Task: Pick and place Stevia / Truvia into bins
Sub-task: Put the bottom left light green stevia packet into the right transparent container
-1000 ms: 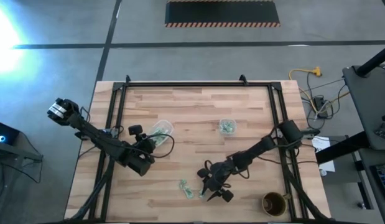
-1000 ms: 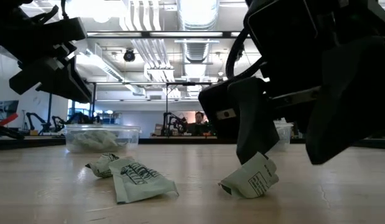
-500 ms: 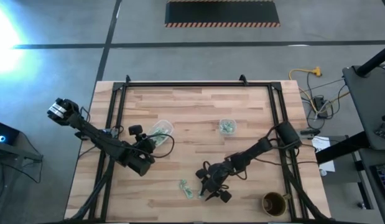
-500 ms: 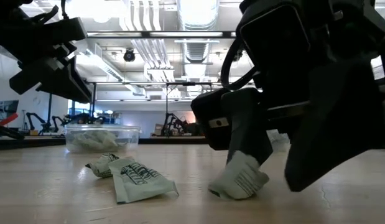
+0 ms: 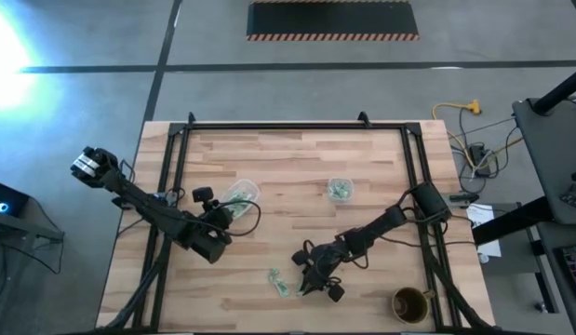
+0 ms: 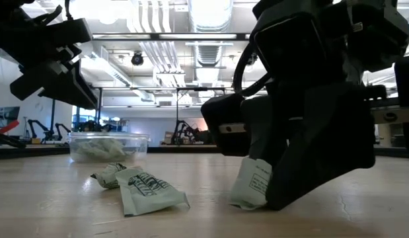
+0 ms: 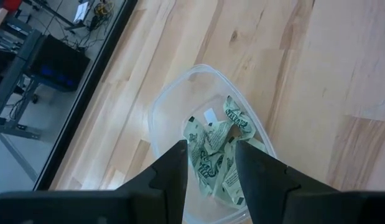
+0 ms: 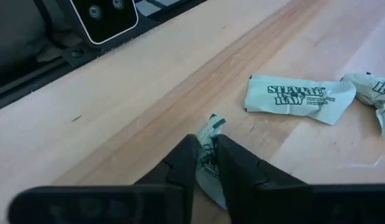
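At the near edge of the wooden table point(image 5: 297, 177), right of centre: right gripper point(image 8: 206, 163) down on the boards, fingers point(image 8: 180, 163) pinched on a single Stevia packet point(image 8: 210, 155), paper standing on edge between the pads and creased where caught. Just to its left, two more loose packets point(image 6: 139, 187) flat on the wood, one smooth with its lettering up, the other crumpled beside it (the pair seen clearly from table height). Further back, two clear bins: larger bin point(image 5: 242, 193) on the left, already part-filled with a heap of green-and-white sachets, smaller bin point(image 5: 340, 189) to the right with a few inside. Brown cup point(image 5: 408, 302) at the near right corner, not part of the job. Left gripper point(image 7: 208, 163) hanging over the larger bin, fingers apart, nothing between them.

Judged from the look of it: featherweight paper, limp, quick to fold and crumple, no risk of breakage but easy to tear or to let slide from a shallow pinch. Flat against wood, hard to get under; best taken across the short width near the middle, or at a raised, crinkled edge where a fingertip can bite. Present hold seemingly on one end of the sachet, so some droop or swing likely on the lift.
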You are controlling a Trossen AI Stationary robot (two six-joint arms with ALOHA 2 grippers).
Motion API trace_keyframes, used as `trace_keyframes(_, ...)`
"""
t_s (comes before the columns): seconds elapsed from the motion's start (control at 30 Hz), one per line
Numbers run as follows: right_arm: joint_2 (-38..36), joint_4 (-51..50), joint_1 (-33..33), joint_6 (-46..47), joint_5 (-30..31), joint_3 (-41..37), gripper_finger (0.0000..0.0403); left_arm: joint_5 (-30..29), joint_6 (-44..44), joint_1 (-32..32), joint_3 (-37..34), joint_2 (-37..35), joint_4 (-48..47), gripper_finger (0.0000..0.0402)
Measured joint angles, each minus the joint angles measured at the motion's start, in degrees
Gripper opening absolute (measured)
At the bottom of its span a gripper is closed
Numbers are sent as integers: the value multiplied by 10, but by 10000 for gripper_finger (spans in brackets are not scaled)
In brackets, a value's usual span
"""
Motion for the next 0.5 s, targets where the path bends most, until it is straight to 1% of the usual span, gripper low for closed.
trace_keyframes(0.17, -5, -10, 0, -6, 0, 0, 17, 0, 0, 0, 0, 0, 1, 118)
trace_keyframes(0.27, -18, -35, 0, -13, 3, -1, 12, 0, 0, 0, 0, 0, 1, 118)
trace_keyframes(0.5, -80, -129, 3, -38, 76, -3, 10, -1, 0, 0, 0, 0, 2, 118)
